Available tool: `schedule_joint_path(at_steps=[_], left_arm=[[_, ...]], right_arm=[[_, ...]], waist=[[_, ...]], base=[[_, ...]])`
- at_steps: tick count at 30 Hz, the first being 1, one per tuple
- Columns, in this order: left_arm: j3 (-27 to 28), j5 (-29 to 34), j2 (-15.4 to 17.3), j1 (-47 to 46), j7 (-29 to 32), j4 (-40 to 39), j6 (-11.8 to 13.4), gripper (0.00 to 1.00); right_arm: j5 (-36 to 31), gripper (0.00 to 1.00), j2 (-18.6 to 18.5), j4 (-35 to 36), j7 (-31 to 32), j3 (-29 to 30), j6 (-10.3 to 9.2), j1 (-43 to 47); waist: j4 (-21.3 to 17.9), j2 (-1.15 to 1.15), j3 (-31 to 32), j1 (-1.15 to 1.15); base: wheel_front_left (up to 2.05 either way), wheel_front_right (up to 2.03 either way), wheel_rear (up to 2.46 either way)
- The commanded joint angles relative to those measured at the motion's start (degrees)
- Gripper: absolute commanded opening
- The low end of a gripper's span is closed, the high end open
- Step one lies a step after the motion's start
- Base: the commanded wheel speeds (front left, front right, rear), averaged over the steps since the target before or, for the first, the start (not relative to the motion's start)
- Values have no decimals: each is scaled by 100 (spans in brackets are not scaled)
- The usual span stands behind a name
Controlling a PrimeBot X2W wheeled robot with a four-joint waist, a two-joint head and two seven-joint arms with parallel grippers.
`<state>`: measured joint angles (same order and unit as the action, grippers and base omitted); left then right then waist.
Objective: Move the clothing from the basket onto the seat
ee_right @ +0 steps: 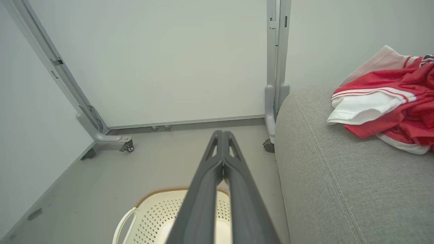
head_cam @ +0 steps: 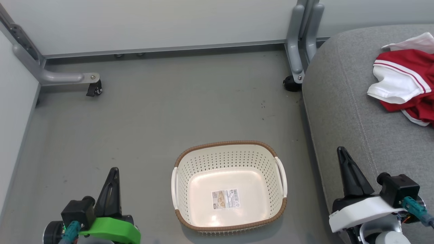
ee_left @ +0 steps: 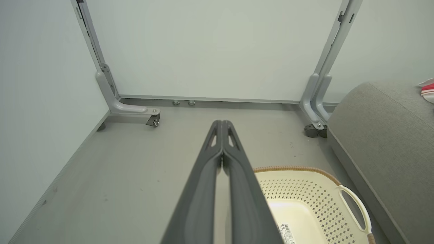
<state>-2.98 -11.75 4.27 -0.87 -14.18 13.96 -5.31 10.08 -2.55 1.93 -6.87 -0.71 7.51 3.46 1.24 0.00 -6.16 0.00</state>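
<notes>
Red and white, the clothing [head_cam: 405, 81] lies crumpled on the grey seat [head_cam: 342, 112], ahead and to the right of our right gripper [head_cam: 341, 151], well beyond its tips. The cream basket [head_cam: 228, 143] stands on the floor [head_cam: 152, 112] between our two grippers, its paper label [head_cam: 225, 199] showing. Our right gripper hangs by the seat's edge, fingers pressed together, holding nothing; our left gripper [head_cam: 114, 170] is likewise closed on nothing
</notes>
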Motion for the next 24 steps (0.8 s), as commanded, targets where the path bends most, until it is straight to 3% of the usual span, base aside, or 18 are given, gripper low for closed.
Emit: schedule_joint_path(at_steps=[1,24], left_arm=[[68,-286,4,-58,54,-64,-14,0],[323,-2556,-39,-211,637,-61,-76,0]], right_arm=[[305,0,-37,46,26,4,0,-14],[2791,0,-188,-445,261,22,-1,-332]], waist=[[-2,0,8,0],[-26,0,119,0]], base=[[0,0,0],[0,0,0]])
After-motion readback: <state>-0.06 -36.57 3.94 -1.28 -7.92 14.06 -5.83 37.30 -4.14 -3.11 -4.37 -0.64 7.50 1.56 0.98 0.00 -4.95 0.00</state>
